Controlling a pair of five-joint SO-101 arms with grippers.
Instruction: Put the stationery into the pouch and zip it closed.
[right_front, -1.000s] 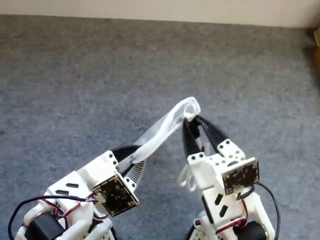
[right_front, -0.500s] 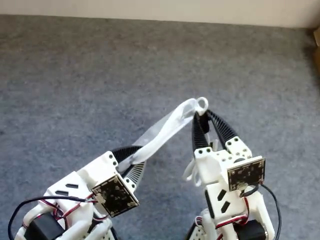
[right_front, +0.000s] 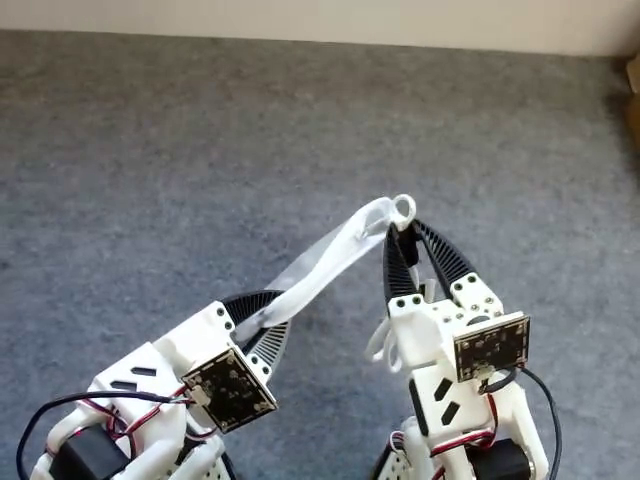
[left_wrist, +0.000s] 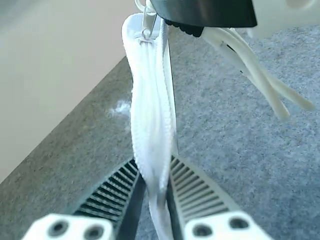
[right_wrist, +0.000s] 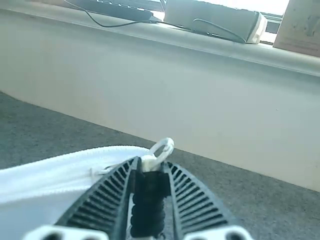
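Gripping pouch (right_front: 325, 265) end: left fingers (right_front: 268, 343); right fingers (right_front: 398, 268) pinch zipper pull (right_front: 404, 208).

The pouch (right_front: 325, 265), strung between left claw (right_front: 268, 318) and right claw (right_front: 401, 236), bars that gap — bare carpet (right_front: 150, 150) lies beyond.

The white translucent fabric pouch (right_front: 320, 268) stretches between the two arms, up above the grey carpeted worktop (right_front: 150, 150). Its near end is clamped in the left gripper (right_front: 262, 322), at the near left. Its far end sits at the right gripper (right_front: 400, 235), right of centre. That gripper pinches the small white ring zip pull (right_front: 403, 208), and the ring pokes out just beyond it. Behind the worktop, a pale wall (right_front: 300, 20) runs along the far edge.
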